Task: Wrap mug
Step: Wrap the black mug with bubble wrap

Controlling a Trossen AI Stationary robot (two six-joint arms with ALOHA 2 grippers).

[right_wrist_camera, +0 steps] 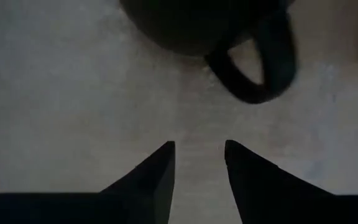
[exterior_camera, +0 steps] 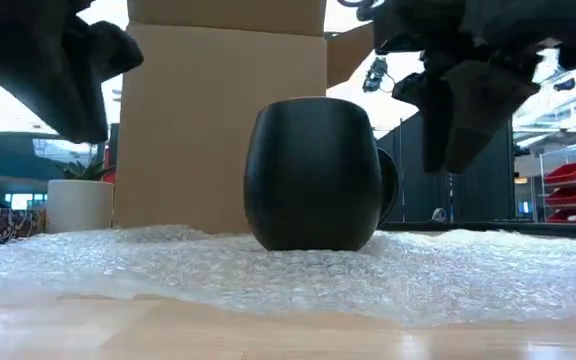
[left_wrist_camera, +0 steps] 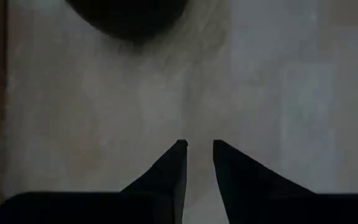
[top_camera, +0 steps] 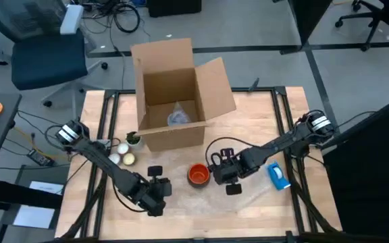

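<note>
The mug (top_camera: 198, 174), dark outside and orange inside, stands upright on a sheet of clear bubble wrap (exterior_camera: 268, 265) spread on the table. Its dark handle (right_wrist_camera: 253, 68) points toward the table's right. My left gripper (left_wrist_camera: 199, 146) hangs over the wrap just left of the mug (left_wrist_camera: 126, 15), fingers pointing down and open by a narrow gap. My right gripper (right_wrist_camera: 199, 146) hangs over the wrap just right of the handle, open with a wider gap. In the low view both grippers (exterior_camera: 58, 70) (exterior_camera: 458, 100) are above the wrap.
An open cardboard box (top_camera: 174, 91) with some wrap inside stands at the far side behind the mug. A small potted plant (top_camera: 133, 139) and three pale balls (top_camera: 123, 155) lie at the left. A blue tape dispenser (top_camera: 279, 175) lies at the right.
</note>
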